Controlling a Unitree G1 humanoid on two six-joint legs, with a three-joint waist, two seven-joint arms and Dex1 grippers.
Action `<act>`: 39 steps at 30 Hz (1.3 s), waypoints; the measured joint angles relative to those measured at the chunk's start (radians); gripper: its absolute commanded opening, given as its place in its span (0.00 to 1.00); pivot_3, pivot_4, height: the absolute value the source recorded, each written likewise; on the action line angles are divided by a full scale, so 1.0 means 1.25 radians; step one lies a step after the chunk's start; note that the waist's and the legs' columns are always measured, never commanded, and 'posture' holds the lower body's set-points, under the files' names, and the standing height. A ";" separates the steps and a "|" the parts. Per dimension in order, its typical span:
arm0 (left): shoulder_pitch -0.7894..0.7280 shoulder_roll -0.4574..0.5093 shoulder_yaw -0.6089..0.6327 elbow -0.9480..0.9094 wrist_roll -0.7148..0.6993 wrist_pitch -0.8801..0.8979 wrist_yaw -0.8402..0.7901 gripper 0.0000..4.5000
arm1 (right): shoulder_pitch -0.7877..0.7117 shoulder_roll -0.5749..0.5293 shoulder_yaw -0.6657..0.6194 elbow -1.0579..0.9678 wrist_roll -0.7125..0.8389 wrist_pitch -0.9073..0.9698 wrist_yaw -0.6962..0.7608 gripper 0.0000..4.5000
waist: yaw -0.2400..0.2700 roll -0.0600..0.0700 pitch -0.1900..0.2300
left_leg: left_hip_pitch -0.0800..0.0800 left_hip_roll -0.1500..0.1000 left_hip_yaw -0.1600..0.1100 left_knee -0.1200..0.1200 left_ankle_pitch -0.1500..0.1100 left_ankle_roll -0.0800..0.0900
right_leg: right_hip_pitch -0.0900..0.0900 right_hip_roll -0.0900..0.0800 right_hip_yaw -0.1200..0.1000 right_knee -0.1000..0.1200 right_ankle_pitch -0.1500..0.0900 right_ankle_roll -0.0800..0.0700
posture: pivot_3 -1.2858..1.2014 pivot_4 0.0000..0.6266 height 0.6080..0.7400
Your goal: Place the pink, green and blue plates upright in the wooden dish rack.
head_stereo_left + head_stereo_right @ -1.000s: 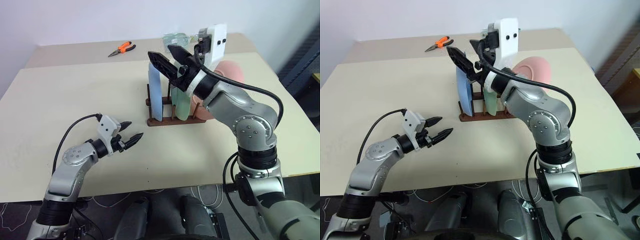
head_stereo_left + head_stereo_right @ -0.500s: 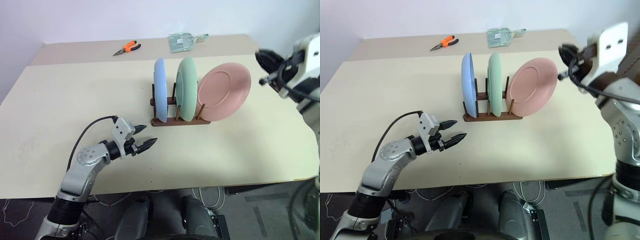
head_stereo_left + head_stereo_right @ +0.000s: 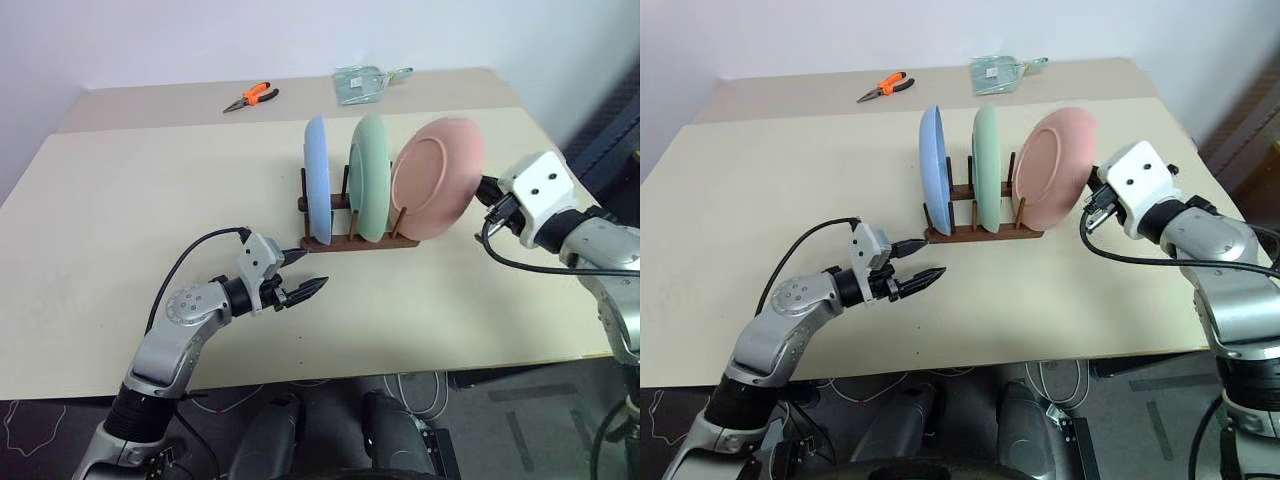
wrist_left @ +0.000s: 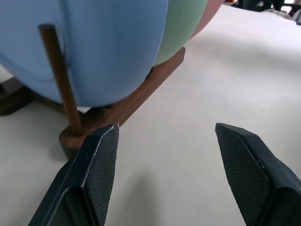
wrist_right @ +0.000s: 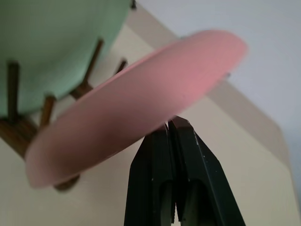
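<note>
Rack: the wooden dish rack (image 3: 355, 238) sits on the beige table (image 3: 150, 200), past the middle towards the far side.
Blue plate: the blue plate (image 3: 317, 180) stands on edge at the rack's left end, between the pegs.
Green plate: the green plate (image 3: 372, 177) stands upright in the middle of the rack, just beside the blue one.
Pink plate: the pink plate (image 3: 437, 178) is at the rack's right end, leaning back to the right rather than standing straight (its face turned partly upward).
Left gripper: the left gripper (image 3: 303, 276) hangs low over the table just in front of the rack's left end, its two black fingers spread apart with nothing between them.
Right gripper: the right gripper (image 5: 170, 126) is at the pink plate's right edge, its fingers pressed together, tips at the plate's rim; whether they touch it I cannot tell.
Far edge: orange-handled pliers (image 3: 250, 96) and a clear greenish dustpan (image 3: 362, 82) lie well apart from the rack.
</note>
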 measured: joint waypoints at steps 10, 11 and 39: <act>0.013 -0.001 0.000 -0.008 0.000 0.012 0.015 0.75 | 0.015 0.005 -0.002 0.015 -0.030 0.000 0.032 0.01 | 0.002 0.000 0.000 | 0.000 0.000 0.000 0.000 0.000 0.000 | 0.000 0.000 0.000 0.000 0.000 0.000 | 0.52 0.24 0.94; 0.013 -0.001 0.000 -0.008 0.000 0.012 0.015 0.75 | 0.015 0.005 -0.002 0.015 -0.033 0.000 0.033 0.01 | 0.001 0.000 0.000 | 0.000 0.000 0.000 0.000 0.000 0.000 | 0.000 0.000 0.000 0.000 0.000 0.000 | 0.52 0.24 0.94; 0.089 0.096 0.170 0.118 0.063 -0.078 0.078 0.75 | 0.128 0.148 -0.124 0.188 0.021 -0.048 0.072 0.01 | -0.005 0.001 0.000 | 0.001 0.001 0.000 0.000 0.000 0.000 | 0.000 0.001 0.000 0.001 0.000 0.000 | 0.52 0.24 0.94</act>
